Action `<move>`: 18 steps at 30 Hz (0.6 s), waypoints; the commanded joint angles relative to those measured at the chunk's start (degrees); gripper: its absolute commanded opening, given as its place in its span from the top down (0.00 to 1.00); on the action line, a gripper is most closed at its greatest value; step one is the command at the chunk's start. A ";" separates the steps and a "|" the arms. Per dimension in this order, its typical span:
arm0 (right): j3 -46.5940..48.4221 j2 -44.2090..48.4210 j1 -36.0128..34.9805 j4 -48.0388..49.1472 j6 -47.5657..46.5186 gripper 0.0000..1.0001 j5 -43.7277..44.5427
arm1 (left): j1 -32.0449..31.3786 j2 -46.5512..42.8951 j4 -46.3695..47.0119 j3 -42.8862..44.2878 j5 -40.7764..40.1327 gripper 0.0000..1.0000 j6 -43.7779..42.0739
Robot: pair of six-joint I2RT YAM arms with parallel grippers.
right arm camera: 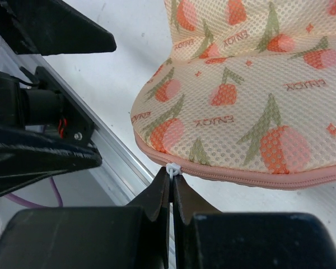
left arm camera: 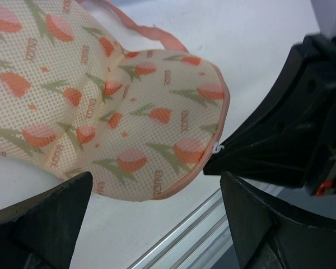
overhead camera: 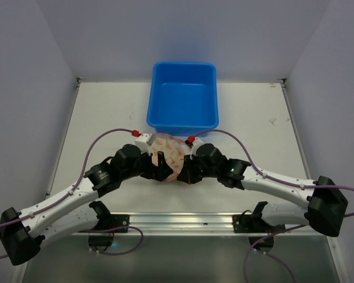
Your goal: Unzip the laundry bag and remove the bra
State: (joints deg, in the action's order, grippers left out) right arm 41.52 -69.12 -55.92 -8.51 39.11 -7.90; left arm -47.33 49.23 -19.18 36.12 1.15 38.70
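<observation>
Top view: laundry bag (overhead camera: 168, 152) is held up mid-counter, closer to the near edge, just in front of the blue tub (overhead camera: 183, 97), which sits at the centre of the far edge. Both arms reach in low from the near corners, elbows out, wrists angled inward so they meet at the bag. L gripper (overhead camera: 159, 169) is at the bag's near-left side, R gripper (overhead camera: 186, 171) at its near-right. L wrist view: L fingers (left arm camera: 56, 216) spread wide w/ nothing between them, hovering over the bag's rounded near end above bare counter (left arm camera: 269, 33). The R gripper's black tips touch the pink edging at a small white zip pull (left arm camera: 217, 149). R wrist view: R jaws pinched tight on the zip pull at the bag's bottom seam. The pink zipper edging (right arm camera: 252, 178) runs closed along to the right, and the metal rail (right arm camera: 115, 162) on the near edge is just beside it.
</observation>
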 commanded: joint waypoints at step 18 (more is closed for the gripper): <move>3.22 3.64 1.52 -5.81 -5.71 1.00 -2.82 | -7.86 9.39 3.18 4.57 5.72 0.20 -26.48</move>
State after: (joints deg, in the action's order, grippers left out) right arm 42.11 -66.67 -54.63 -14.06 34.44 -8.34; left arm -54.30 58.33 -18.50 37.52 9.72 14.72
